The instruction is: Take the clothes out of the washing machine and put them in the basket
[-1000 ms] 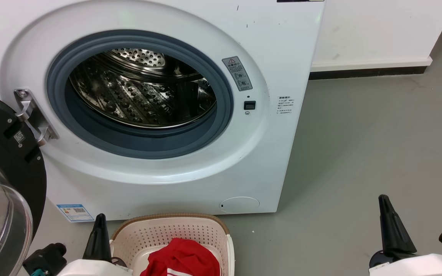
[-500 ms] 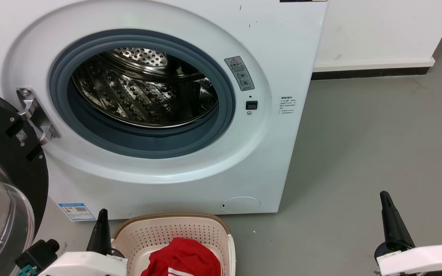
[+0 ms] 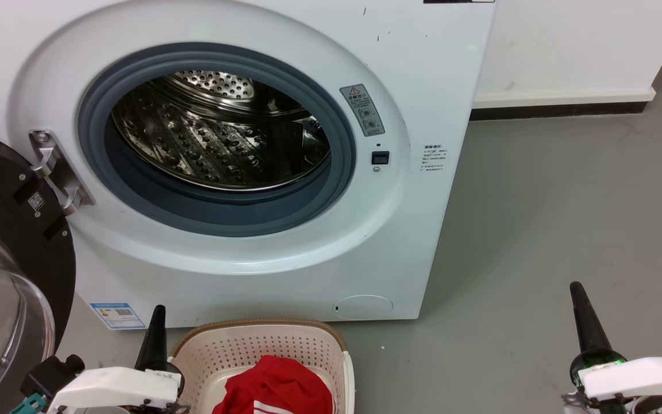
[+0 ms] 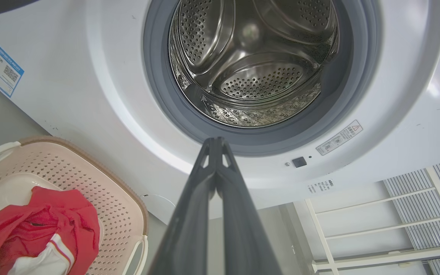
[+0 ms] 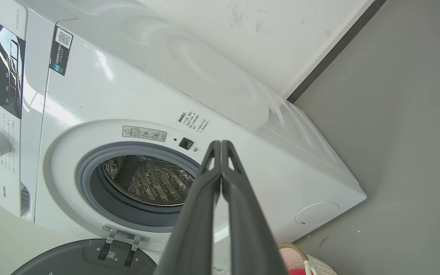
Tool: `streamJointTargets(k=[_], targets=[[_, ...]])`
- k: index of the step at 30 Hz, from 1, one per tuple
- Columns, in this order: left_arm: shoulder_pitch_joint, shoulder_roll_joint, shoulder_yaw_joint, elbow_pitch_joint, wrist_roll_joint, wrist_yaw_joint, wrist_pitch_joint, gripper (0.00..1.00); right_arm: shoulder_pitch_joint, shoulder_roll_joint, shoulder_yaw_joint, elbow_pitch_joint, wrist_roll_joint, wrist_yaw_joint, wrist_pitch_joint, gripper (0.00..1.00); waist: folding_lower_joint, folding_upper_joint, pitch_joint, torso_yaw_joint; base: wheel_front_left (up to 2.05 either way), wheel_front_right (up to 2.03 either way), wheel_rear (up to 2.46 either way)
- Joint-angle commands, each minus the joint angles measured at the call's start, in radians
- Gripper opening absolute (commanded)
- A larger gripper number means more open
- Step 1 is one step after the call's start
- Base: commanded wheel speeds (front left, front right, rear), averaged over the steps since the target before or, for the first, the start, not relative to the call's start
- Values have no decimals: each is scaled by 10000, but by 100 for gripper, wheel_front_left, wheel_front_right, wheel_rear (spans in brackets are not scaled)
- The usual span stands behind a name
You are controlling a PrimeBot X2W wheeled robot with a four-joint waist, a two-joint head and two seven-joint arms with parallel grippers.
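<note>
- The clothes (image 3: 273,390), red with a white, red-striped part, are found bunched in the basket (image 3: 262,345); they lie on its bottom, below the brown rim.
- The basket is set on the grey floor (image 3: 538,230) directly before the washer (image 3: 423,86), close under its lower front; whether the two touch cannot be told.
- The drum (image 3: 216,138) is seen through the grey-rimmed porthole; its perforated steel walls are exposed to view.
- The door (image 3: 20,230) is swung fully open to the robot's left and is carried on a metal hinge (image 3: 55,172); its glass bowl is turned outward.
- The left gripper (image 4: 216,142) is noted with its fingers pressed together, tip against tip; in the head view it is placed just beside the basket's left side, pointed towards the washer front.
- The right gripper (image 5: 220,143) is likewise noted with its fingers pressed together; in the head view it is held over the floor, well apart from basket and washer, on the right.
- A blue label (image 3: 117,315) is fixed at the washer's lower left corner; a warning sticker (image 3: 362,109) and a small black latch (image 3: 380,157) are recorded right of the porthole.
- A white wall (image 3: 566,46) with a dark skirting (image 3: 555,110) is observed behind, to the washer's right.
</note>
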Motion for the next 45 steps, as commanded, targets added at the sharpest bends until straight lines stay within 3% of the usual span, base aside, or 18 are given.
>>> streamJointTargets(k=[1, 45], targets=[[-244, 27, 41, -59, -211, -73, 42, 0, -298, -61, -28, -37, 217, -1, 34, 0, 0, 0, 0, 3, 0, 0, 0], [-875, 36, 234, 465, -4439, -462, 1070, 0, -1075, -3, -396, 882, 4394, -2, 1131, 0, 0, 0, 4, 179, 0, 0, 0]])
